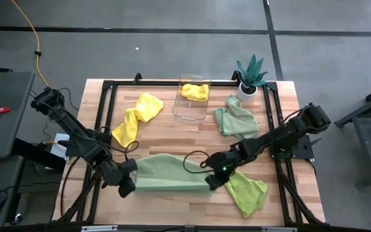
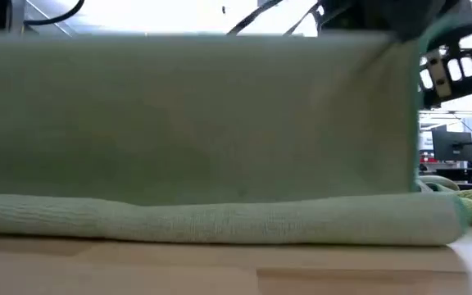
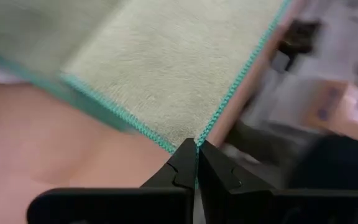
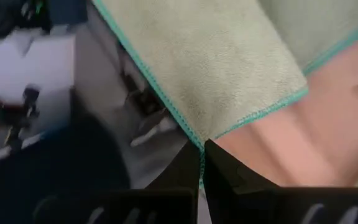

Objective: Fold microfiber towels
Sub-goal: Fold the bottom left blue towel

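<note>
A pale mint green towel (image 1: 172,173) lies across the table's near middle, and both grippers hold it up by two corners. My left gripper (image 1: 126,185) is shut on its left corner and my right gripper (image 1: 214,180) on its right corner. In the low view the towel (image 2: 195,123) hangs like a curtain, and its lower part (image 2: 220,221) lies doubled on the table. A yellow towel (image 1: 136,119), another mint towel (image 1: 235,121) and a lime green towel (image 1: 247,192) lie bunched on the table. My left gripper pinches one teal-stitched corner (image 3: 194,143) of the mint towel between its two fingertips. The corner is lifted off the table, and the cloth spreads away from it fairly flat. My right gripper pinches the other raised corner (image 4: 201,143) between its two fingertips. The edge between the two corners runs straight across, with the towel's lower part on the table.
A clear plastic bin (image 1: 187,109) at the far middle holds a yellow towel (image 1: 195,91). A spiky potted plant (image 1: 251,77) stands at the far right corner. The lime towel lies just right of my right gripper. A black frame (image 1: 108,87) borders the table.
</note>
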Available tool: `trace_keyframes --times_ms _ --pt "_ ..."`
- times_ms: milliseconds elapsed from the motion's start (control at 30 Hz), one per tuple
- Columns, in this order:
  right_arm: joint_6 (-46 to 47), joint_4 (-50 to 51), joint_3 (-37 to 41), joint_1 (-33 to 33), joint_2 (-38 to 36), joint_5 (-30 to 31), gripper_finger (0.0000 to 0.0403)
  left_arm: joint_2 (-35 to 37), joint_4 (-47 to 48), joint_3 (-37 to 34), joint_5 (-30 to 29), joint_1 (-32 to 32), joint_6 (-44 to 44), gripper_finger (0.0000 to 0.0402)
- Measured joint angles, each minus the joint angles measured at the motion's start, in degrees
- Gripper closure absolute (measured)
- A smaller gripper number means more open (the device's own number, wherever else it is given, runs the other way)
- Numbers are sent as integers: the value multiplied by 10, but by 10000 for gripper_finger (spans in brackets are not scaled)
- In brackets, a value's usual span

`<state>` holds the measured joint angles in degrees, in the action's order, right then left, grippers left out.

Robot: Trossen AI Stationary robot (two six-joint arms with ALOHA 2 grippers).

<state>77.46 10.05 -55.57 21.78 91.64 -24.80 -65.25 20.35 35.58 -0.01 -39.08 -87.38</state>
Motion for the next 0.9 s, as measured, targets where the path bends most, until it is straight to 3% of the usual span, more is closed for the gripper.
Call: trace_keyframes --times_ms 233,600,900 --pt "-36 -45 0 -4 5 -89 403 17 -86 -1 95 24 34 401" --pt "-30 -71 0 12 24 -99 403 3 -88 -1 159 17 7 401" --pt "-27 -85 0 22 26 -82 403 -18 -134 -1 168 0 -6 401"
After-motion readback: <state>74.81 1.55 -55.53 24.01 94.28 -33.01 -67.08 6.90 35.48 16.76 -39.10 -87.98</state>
